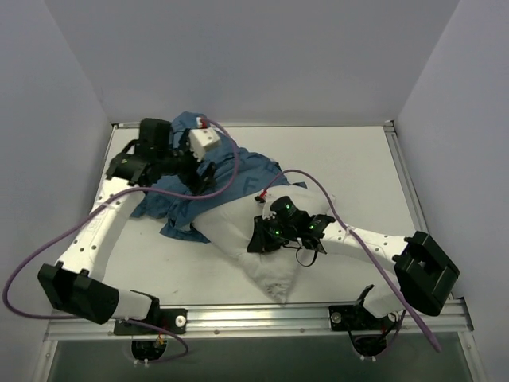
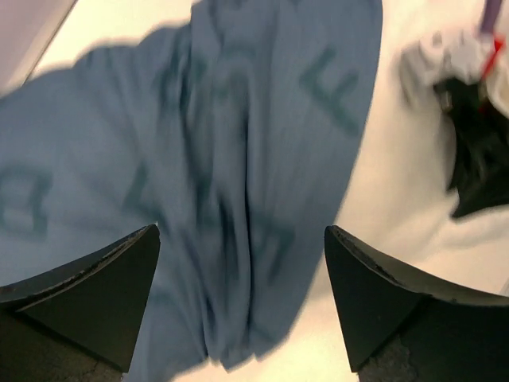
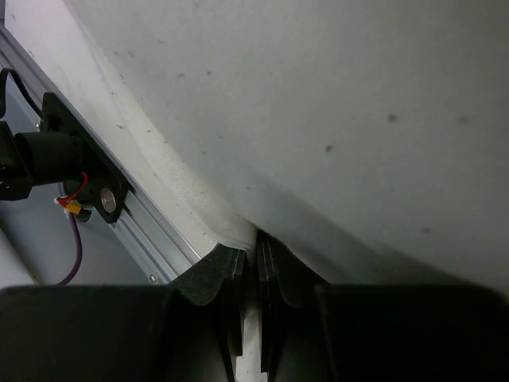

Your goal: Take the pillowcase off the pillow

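Note:
The blue pillowcase (image 1: 242, 171) with dark letters lies bunched at the back left of the table, its near part still lying over the far end of the white pillow (image 1: 254, 255). The pillow stretches toward the front edge. My left gripper (image 1: 193, 171) is over the pillowcase. In the left wrist view its fingers (image 2: 119, 278) stand wide apart, with the folded blue fabric (image 2: 231, 159) between and beyond them, not pinched. My right gripper (image 1: 261, 237) sits on the pillow's middle. In the right wrist view it (image 3: 256, 248) is shut on a fold of white pillow fabric (image 3: 334, 103).
The white table (image 1: 358, 159) has a metal rail along its front edge (image 3: 143, 223). Purple cables (image 1: 231, 171) loop from both arms across the cloth. Grey walls close in the back and sides. The right arm's wrist (image 2: 477, 151) shows in the left wrist view.

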Action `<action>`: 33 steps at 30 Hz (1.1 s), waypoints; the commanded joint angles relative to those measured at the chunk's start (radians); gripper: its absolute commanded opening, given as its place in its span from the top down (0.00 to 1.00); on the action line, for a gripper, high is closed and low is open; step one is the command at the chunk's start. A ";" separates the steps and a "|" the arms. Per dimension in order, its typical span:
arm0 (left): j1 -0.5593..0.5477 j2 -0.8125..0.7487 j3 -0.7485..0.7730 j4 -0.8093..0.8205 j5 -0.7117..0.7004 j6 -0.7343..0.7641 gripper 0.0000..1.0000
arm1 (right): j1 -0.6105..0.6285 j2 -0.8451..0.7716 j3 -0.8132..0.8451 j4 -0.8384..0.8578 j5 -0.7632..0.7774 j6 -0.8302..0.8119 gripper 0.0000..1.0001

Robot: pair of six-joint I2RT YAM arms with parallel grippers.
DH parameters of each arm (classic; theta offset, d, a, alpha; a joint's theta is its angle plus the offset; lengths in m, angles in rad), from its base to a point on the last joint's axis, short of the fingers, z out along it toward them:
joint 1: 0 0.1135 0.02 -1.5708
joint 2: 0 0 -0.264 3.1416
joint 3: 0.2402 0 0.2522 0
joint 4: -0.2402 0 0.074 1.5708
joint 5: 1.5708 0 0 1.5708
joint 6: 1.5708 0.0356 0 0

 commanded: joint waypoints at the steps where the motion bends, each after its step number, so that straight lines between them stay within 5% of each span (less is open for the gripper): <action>1: -0.160 0.165 0.155 0.109 -0.268 -0.127 0.06 | 0.052 0.052 -0.076 -0.212 -0.011 0.000 1.00; 6: -0.263 0.411 0.349 0.069 -0.359 -0.121 0.05 | 0.061 0.040 -0.097 -0.199 0.009 0.026 1.00; 8: -0.274 0.455 0.390 0.075 -0.391 -0.122 0.13 | 0.064 0.038 -0.103 -0.183 0.014 0.037 1.00; 11: -0.277 0.520 0.433 0.075 -0.420 -0.127 0.49 | 0.068 0.046 -0.108 -0.180 0.014 0.042 1.00; 12: -0.277 0.541 0.444 0.075 -0.445 -0.135 0.83 | 0.069 0.047 -0.106 -0.180 0.015 0.042 1.00; 13: -0.274 0.551 0.453 0.080 -0.468 -0.144 0.97 | 0.069 0.052 -0.106 -0.182 0.017 0.039 1.00; 19: -0.184 0.641 0.589 0.144 -0.679 -0.159 0.98 | 0.072 0.066 -0.125 -0.170 0.001 0.051 1.00; 25: 0.046 0.831 0.795 0.040 -0.799 -0.141 0.98 | 0.078 0.022 -0.166 -0.127 -0.005 0.101 1.00; 33: 0.232 0.862 0.709 0.091 -0.841 -0.110 0.98 | 0.078 0.012 -0.197 -0.093 -0.006 0.124 1.00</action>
